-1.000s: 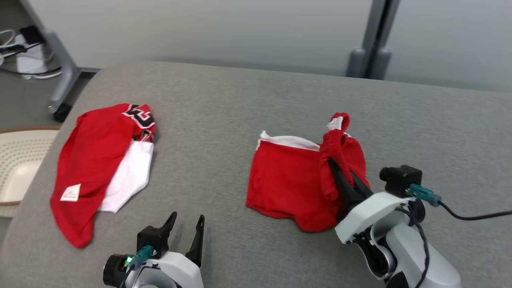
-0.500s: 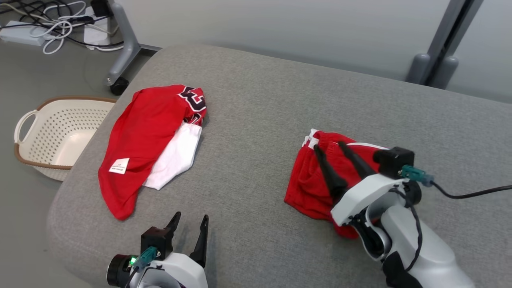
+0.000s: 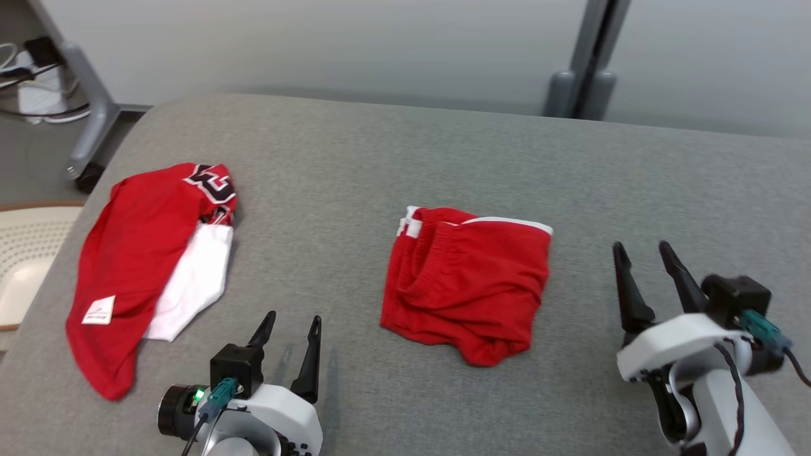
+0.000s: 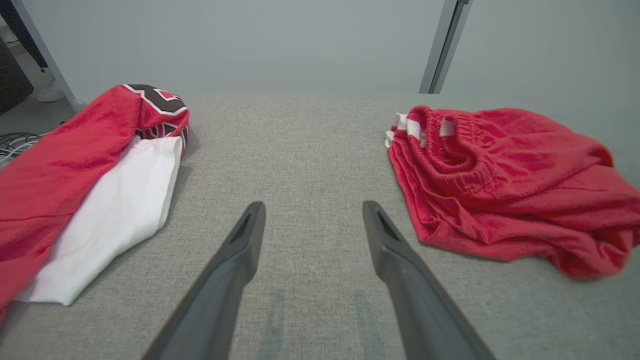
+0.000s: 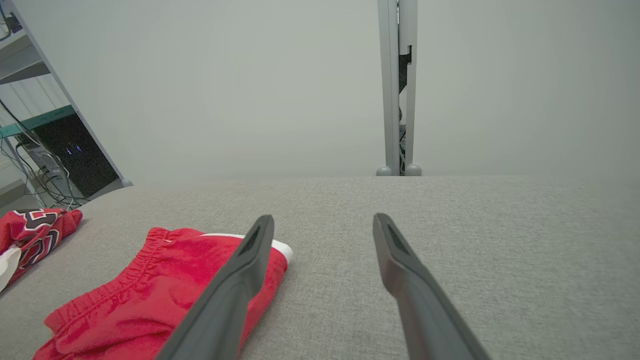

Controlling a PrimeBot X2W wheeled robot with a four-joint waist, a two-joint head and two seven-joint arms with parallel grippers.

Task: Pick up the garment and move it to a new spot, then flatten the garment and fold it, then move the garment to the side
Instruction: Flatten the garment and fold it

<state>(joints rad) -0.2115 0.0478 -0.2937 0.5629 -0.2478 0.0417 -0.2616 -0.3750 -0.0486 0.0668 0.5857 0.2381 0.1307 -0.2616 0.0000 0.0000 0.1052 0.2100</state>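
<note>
Right gripper (image 3: pixel 641 250) has let go of shorts (image 3: pixel 469 285) & pulled clear; jaws now spread wide, nothing held. Left gripper (image 3: pixel 293 318) also wide open & empty, near jersey (image 3: pixel 139 253). Shorts lie folded on cushion (image 3: pixel 380 145), well apart from jersey, to robot's right of it; right gripper sits farther from jersey still. Fabric looks light, soft, limp, prob. slippery, so layers could slide apart. Best hold for the side move: pinch thru all layers at elastic waistband (image 4: pixel 440 140).

Red shorts (image 4: pixel 500 185) clipped by left wrist view's right edge; pale basket (image 3: pixel 25 266) half beyond frame.
</note>
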